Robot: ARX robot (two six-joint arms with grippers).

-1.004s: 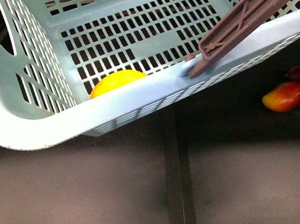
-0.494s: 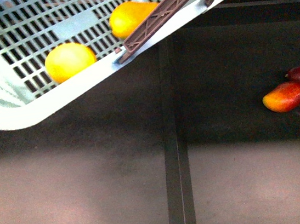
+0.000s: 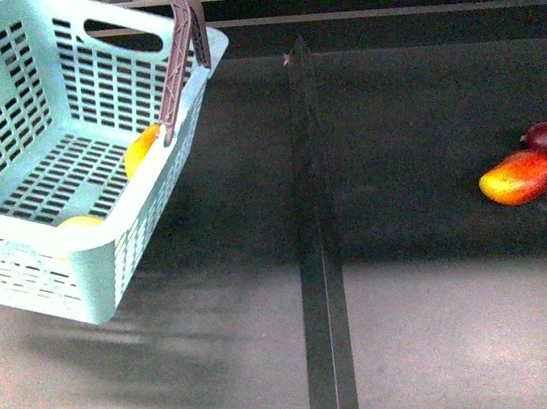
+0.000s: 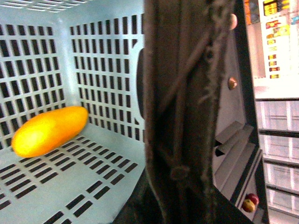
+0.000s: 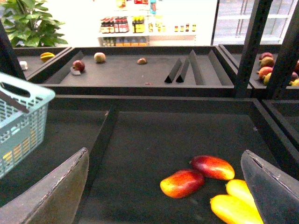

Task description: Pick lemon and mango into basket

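Task looks nearly done, far as I can judge — the basket (image 3: 67,171) hangs tilted at the left in the front view, lifted off the dark counter (image 3: 421,326) with its shadow on the surface under it, and there are two yellow fruits inside already. One is the lemon (image 3: 81,223), just a smooth bright yellow cap peeking over the near wall at the bottom; the other is a longer orange-yellow fruit (image 3: 142,149) lying against the side wall by the handle pivot, prob. the mango. In my left wrist view that same elongated fruit (image 4: 49,130) rests on the slotted floor against the wall, glossy, no blemishes I can see. The brown handle (image 4: 187,112) fills the middle of that view, very close to the cam, so I take it my left end effector carries the basket by it, but the fingers themselves aren't visible — can't tell if they're clamped or not. My right end effector (image 5: 163,196) has its fingers spread wide apart, holding nothing, above the red-and-yellow fruits (image 5: 198,175) on the right part of the counter. What's left, I'd say: set the basket down level. Basket is light aqua plastic w/ slotted sides and floor, an oval grip hole in the end wall.
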